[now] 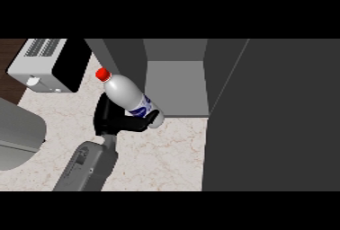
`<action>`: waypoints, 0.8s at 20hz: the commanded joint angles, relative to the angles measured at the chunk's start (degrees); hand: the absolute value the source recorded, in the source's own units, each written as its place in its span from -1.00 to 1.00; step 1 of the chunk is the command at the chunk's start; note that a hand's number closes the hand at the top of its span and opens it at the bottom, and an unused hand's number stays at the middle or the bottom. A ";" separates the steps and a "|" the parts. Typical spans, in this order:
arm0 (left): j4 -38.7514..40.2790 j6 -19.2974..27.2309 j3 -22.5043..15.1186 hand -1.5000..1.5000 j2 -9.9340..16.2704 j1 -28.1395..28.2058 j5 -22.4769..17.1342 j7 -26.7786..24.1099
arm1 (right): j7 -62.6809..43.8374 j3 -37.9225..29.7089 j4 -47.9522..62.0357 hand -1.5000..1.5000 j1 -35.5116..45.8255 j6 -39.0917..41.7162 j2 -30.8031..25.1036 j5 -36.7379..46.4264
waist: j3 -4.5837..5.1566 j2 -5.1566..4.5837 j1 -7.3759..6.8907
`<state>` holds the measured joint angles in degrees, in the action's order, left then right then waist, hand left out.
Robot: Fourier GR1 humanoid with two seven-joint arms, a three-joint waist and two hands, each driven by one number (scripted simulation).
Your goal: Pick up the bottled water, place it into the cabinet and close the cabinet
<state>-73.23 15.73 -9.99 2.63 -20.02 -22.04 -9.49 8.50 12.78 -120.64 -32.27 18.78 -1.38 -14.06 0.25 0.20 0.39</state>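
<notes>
- The fingers (147, 120) of the left hand (119, 119) are curled round the lower part of the bottle (129, 96), so it's got a proper hold on it; the thumb side wraps the front near the blue label.
- Bottle's white with a red cap (102, 74), tilted, cap pointing up and to the left, base down by the fingers. It looks lifted off the surface (166, 152), though I can't say for sure.
- Grey forearm (87, 166) comes up from the bottom edge, a bit left of centre.
- The bottle sits just in front of the open cabinet (174, 90), right at its left edge, not inside it. You can see the grey floor of the cabinet's inside past the bottle.
- The cabinet door (272, 117) is swung open and fills the whole right side as a big dark panel.
- Top left there's a toaster (48, 63), white and black, well apart from the bottle.
- Far left edge has a grey rounded thing (16, 134), can't tell what it is.
- The surface is pale marble.
</notes>
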 commanded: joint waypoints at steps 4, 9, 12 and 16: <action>6.64 5.40 -3.00 1.00 -2.50 -14.79 6.40 1.80 | -0.23 3.35 1.01 -1.00 0.97 -2.04 1.32 1.49 | -0.25 -0.49 1.85; 7.56 12.99 -4.11 1.00 -2.49 -18.55 8.55 5.17 | 1.00 -0.27 2.39 -1.00 1.70 1.63 -0.82 -1.67 | -0.34 -0.71 3.37; 9.44 13.10 -2.23 1.00 0.14 -20.52 9.64 7.09 | -1.38 0.46 2.12 -1.00 3.74 0.21 -0.13 -1.29 | -0.31 -1.06 3.62; 11.32 16.25 -3.63 1.00 0.26 -19.27 12.17 6.81 | -1.58 2.02 1.32 -1.00 2.91 0.42 -0.17 -0.49 | -0.29 -1.19 4.77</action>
<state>-72.54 33.23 -15.41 3.12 -21.92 -11.87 -6.34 7.06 13.98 -119.44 -28.97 18.69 -1.25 -14.75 -0.01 0.70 2.10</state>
